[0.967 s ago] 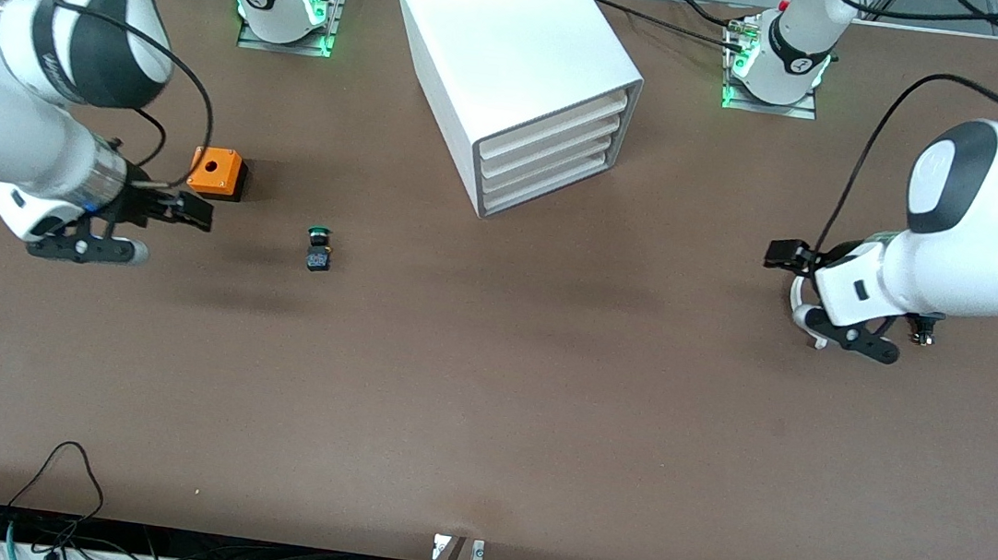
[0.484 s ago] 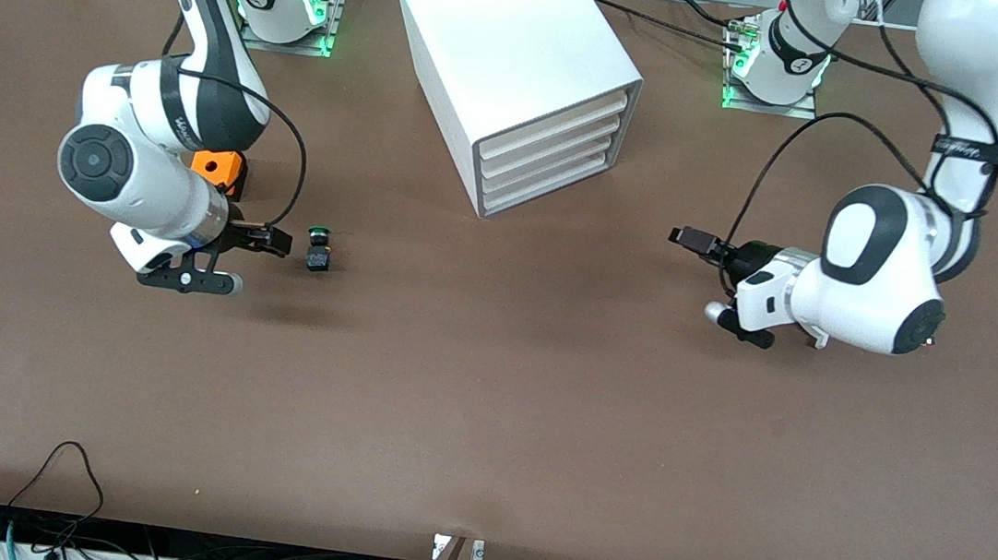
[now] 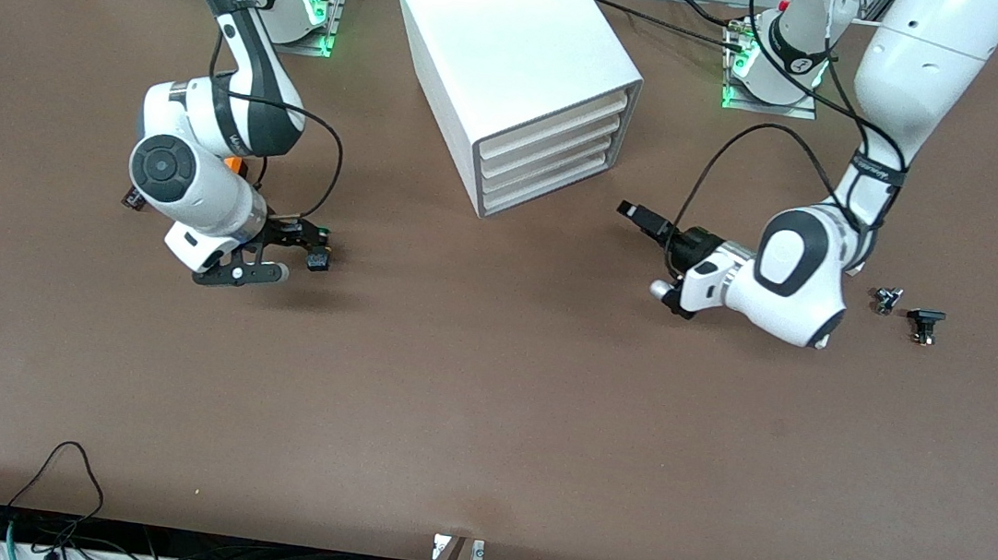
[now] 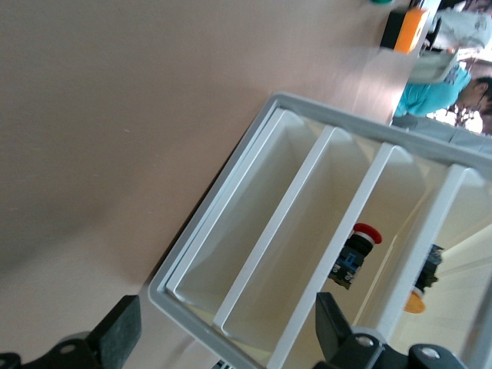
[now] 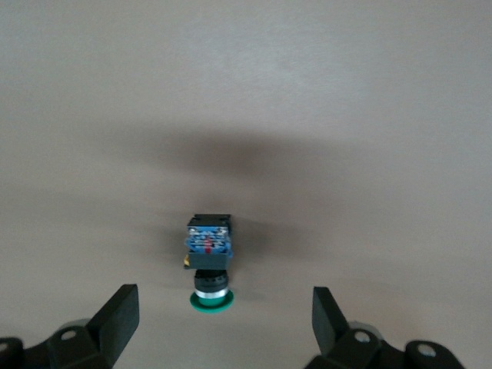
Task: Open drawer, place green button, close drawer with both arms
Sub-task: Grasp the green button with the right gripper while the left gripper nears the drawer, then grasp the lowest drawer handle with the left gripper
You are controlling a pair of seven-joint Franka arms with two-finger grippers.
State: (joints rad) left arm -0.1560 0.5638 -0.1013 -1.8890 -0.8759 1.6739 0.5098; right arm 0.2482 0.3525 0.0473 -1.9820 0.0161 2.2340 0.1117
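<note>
The button [image 3: 318, 258] lies on its side on the table, toward the right arm's end. In the right wrist view its green cap [image 5: 211, 301] points at the gripper and its black body [image 5: 208, 244] lies farther on. My right gripper [image 3: 307, 239] is open, well above the button, without touching it. The white cabinet [image 3: 514, 50] has all four drawers shut; the lowest drawer [image 3: 548, 183] also shows in the left wrist view [image 4: 242, 231]. My left gripper [image 3: 639, 215] is open and empty, facing the cabinet front, apart from it.
An orange cube [image 3: 236, 164] is mostly hidden by the right arm. A small dark-brown block [image 3: 133, 201] lies beside that arm. Two small dark parts [image 3: 886, 299] [image 3: 925, 322] lie toward the left arm's end. Red-capped [image 4: 357, 254] and orange-capped [image 4: 421, 288] buttons show in higher drawers.
My right gripper has moved from beside the orange cube to above the button. My left gripper has swung toward the cabinet front. The button and drawers have not moved.
</note>
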